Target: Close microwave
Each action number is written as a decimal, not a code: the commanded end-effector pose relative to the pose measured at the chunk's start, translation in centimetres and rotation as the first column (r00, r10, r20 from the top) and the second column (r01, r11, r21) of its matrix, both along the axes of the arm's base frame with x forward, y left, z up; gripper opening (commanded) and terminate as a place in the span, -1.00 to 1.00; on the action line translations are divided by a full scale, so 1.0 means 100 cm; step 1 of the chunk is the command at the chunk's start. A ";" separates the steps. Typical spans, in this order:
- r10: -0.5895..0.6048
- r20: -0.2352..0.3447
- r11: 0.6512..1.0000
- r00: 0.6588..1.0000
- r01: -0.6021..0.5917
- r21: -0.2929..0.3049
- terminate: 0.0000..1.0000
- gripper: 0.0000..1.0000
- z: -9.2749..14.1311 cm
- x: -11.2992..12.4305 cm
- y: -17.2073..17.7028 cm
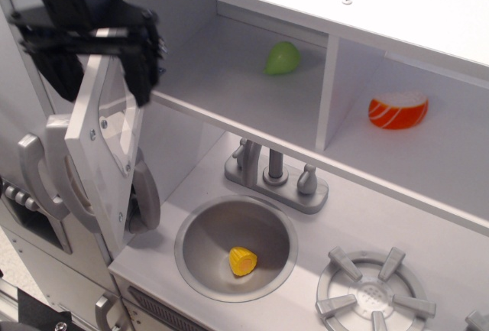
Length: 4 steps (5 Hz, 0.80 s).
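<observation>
Microwave (221, 79) holds green pear (282, 57); gripper (103, 71) fingers spread, straddling door (107, 144)

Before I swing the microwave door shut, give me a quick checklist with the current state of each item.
1. Microwave door open and free to swing: ok, it stands wide open.
2. Hand placed at the door: ok, its fingers straddle the door's top edge.
3. Hand open: ok, fingers spread, nothing held.
4. Doorway clear: ok, the green pear sits far back in the compartment.
5. Firm contact with the door: cannot tell from this view.
6. Swing path over the sink: ok, the faucet stands below the opening.
</observation>
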<state>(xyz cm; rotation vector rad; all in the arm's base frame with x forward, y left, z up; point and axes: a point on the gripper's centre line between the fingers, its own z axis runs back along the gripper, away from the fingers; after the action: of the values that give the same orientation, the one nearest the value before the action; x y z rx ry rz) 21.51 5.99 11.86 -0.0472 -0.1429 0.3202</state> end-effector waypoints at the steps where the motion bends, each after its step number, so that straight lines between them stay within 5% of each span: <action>1: 0.047 0.020 0.999 0.999 -0.047 0.002 -1.00 1.00 -0.010 0.034 -0.041; 2: 0.057 0.002 0.998 0.998 -0.057 -0.009 -1.00 1.00 -0.010 0.051 -0.066; 4: 0.066 0.083 0.990 0.994 -0.055 -0.128 -1.00 1.00 0.055 0.073 -0.120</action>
<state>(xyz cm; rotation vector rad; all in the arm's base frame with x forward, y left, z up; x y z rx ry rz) 28.68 -5.91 15.42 -0.1711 -0.1508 0.3957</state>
